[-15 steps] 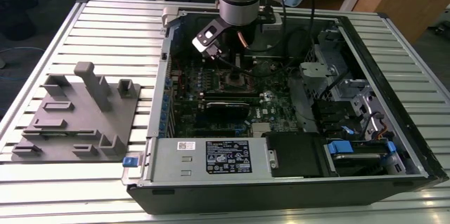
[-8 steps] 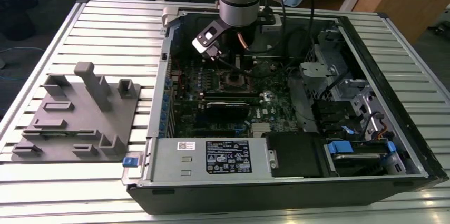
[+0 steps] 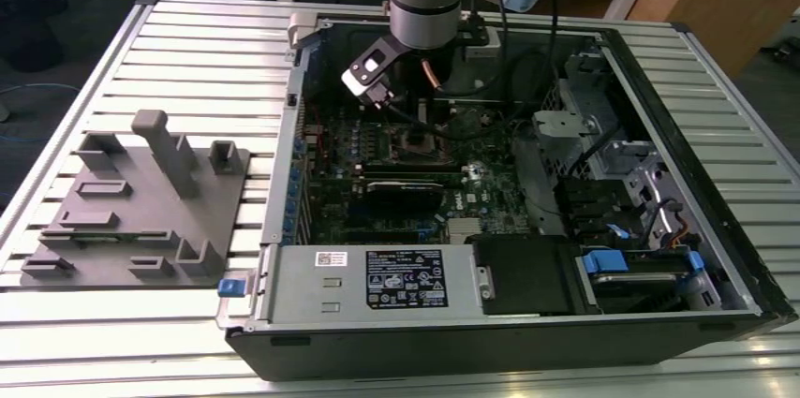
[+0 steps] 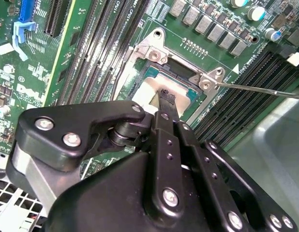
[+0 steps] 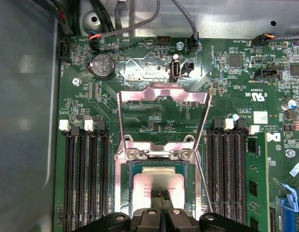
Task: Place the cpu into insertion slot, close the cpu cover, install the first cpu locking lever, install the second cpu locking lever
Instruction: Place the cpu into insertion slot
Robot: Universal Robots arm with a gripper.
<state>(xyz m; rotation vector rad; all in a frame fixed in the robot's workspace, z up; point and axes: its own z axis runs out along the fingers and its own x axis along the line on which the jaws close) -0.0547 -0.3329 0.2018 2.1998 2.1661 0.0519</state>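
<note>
Seating looks like the step in hand: cpu (image 5: 161,180) lies flat inside the insertion slot (image 5: 120,188) on the green mobo (image 5: 140,63). I'd keep any push light & straight down, no sideways drag over the pins, chip edges square w/ the rim. Gripper (image 5: 161,194) has its fingers together w/ nothing seen between them, tip at the cpu's top centre (touching or just above, can't tell), and the cpu cover (image 5: 164,93) stands hinged open beyond.

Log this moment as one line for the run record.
chip: lying in socket | cover: flipped open | claw: shut, tips at chip
</note>
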